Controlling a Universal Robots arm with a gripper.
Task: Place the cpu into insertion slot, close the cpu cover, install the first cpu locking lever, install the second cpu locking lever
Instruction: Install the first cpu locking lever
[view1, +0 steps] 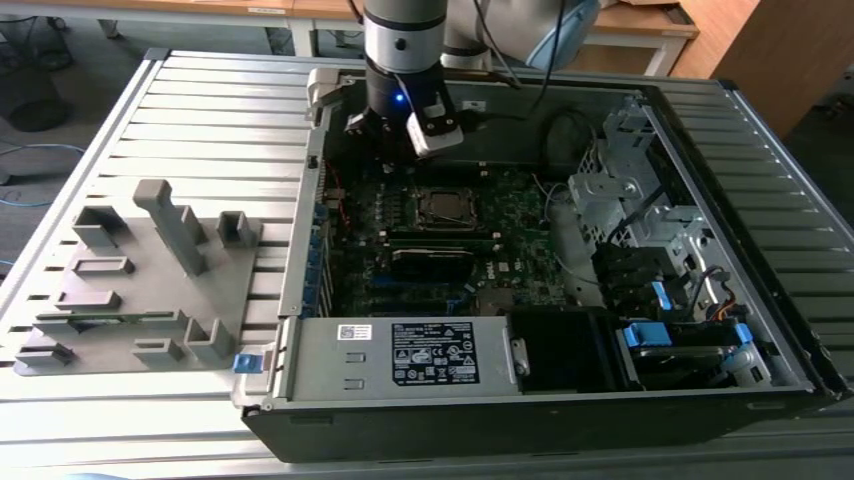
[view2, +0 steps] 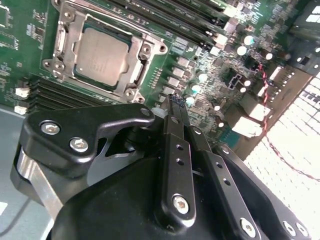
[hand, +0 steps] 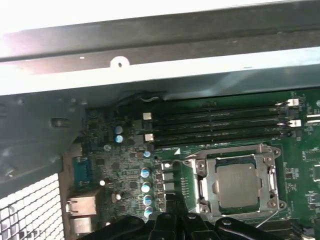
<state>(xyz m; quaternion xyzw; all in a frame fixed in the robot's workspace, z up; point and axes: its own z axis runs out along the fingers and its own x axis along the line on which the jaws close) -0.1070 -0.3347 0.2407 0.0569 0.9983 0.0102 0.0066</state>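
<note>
The chip (view2: 102, 52) sits in its socket (view1: 441, 207) under the closed cover (hand: 235, 155). The claw (view2: 176, 104), pinched shut and empty, hovers just beside it. Lever locking seems in hand, needing precise tip placement.

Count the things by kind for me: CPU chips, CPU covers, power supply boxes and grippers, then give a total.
cpu: 1
cpu cover: 1
power supply box: 1
gripper: 1
Total: 4
</note>
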